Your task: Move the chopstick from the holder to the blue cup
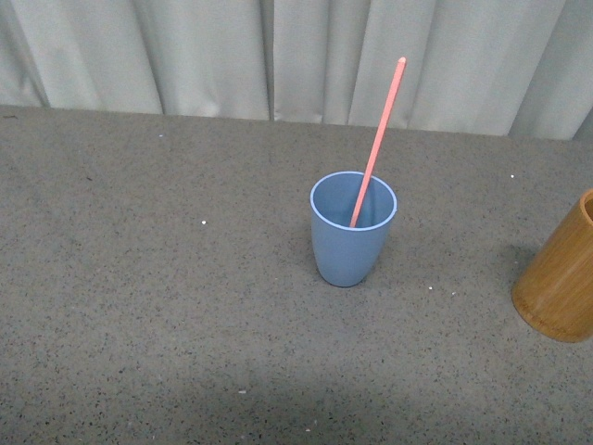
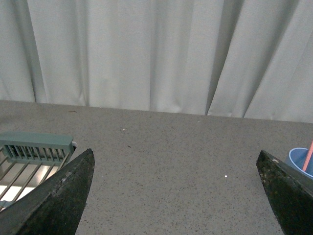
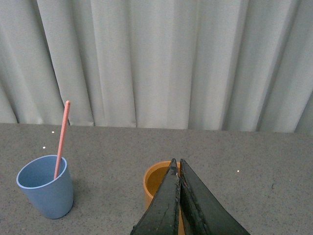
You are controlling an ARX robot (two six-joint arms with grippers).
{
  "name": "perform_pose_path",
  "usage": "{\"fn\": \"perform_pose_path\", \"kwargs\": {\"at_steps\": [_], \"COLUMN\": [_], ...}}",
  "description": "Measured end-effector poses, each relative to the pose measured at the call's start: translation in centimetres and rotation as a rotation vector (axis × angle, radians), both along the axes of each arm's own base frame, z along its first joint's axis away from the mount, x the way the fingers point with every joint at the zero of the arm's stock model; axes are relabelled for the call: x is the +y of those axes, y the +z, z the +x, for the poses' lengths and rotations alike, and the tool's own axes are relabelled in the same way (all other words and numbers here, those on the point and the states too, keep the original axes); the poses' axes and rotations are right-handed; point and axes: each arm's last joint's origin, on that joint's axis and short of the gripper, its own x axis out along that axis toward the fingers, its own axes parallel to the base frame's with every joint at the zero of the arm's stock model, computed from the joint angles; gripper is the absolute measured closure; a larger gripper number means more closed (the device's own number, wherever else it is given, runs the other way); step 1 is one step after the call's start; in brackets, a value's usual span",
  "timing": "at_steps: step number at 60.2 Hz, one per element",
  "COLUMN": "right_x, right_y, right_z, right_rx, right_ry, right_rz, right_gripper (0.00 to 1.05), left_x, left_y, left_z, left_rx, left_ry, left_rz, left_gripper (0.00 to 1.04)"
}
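The blue cup (image 1: 352, 232) stands upright near the middle of the grey table. A salmon-pink chopstick (image 1: 378, 135) stands in it, leaning up and to the right. The orange-brown holder (image 1: 563, 273) stands at the right edge of the front view, partly cut off. In the right wrist view my right gripper (image 3: 177, 162) is shut and empty, well above the table and short of the holder (image 3: 155, 182), with the cup (image 3: 45, 188) and chopstick (image 3: 61, 137) off to one side. In the left wrist view my left gripper (image 2: 176, 156) is open and empty above bare table; the cup's rim (image 2: 299, 157) and the chopstick (image 2: 308, 155) show at the edge.
A pale curtain (image 1: 296, 56) hangs along the table's far edge. A grey-green slatted rack (image 2: 34, 147) with metal bars shows beside my left gripper's finger in the left wrist view. Neither arm shows in the front view.
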Motion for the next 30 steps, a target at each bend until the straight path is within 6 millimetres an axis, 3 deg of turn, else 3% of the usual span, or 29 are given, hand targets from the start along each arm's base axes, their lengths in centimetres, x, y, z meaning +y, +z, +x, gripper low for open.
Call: {"fn": "perform_pose_path", "kwargs": {"at_steps": [23, 30], "right_x": [0.0, 0.0], "right_y": [0.0, 0.0], "right_z": [0.0, 0.0], "right_rx": [0.0, 0.0], "right_ry": [0.0, 0.0], "right_rz": [0.0, -0.001], "right_gripper": [1.04, 0.86], "left_x": [0.0, 0.0], "left_y": [0.0, 0.0], "left_z": [0.0, 0.0], "left_rx": [0.0, 0.0], "left_ry": [0.0, 0.0], "left_rz": [0.0, 0.0], "left_gripper": [0.07, 0.07]}}
